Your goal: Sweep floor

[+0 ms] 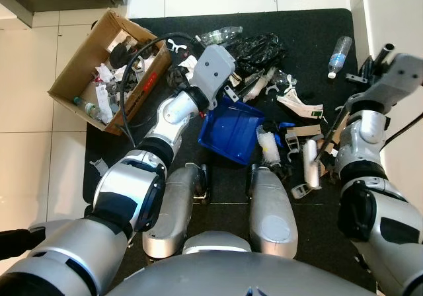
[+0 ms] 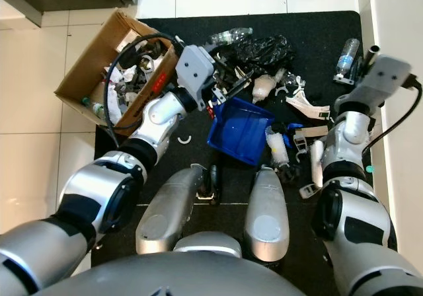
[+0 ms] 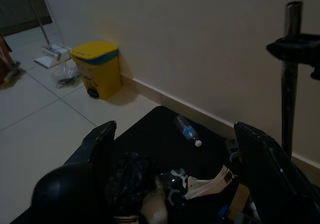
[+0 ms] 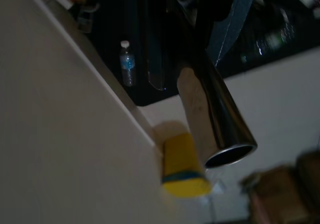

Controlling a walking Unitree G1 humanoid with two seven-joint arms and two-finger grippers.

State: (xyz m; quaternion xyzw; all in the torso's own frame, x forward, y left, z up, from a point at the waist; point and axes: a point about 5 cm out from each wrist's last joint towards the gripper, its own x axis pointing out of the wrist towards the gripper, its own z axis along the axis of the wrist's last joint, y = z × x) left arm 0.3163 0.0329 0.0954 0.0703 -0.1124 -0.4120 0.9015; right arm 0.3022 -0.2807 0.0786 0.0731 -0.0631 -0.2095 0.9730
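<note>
Pale floor tiles (image 1: 33,78) are surrounding a black mat (image 1: 317,32) strewn with litter, so the sweeping is looking partly done, with rubbish still to gather. At the left, a cardboard box (image 1: 73,71) full of scraps is sitting on the mat's edge. Beside it, the left gripper (image 2: 221,88) is hovering over the blue dustpan (image 1: 231,131), fingers (image 3: 100,139) spread in the wrist view. Crumpled black plastic (image 1: 261,45) and white scraps (image 1: 297,104) are lying just beyond the pan. Further right, a water bottle (image 1: 338,53) is resting near the wall. The right gripper (image 2: 360,61) is closing around the metal broom handle (image 4: 215,119). Next, I judge, the broom needs drawing litter into the pan; the robot's own legs are crowding the space.
</note>
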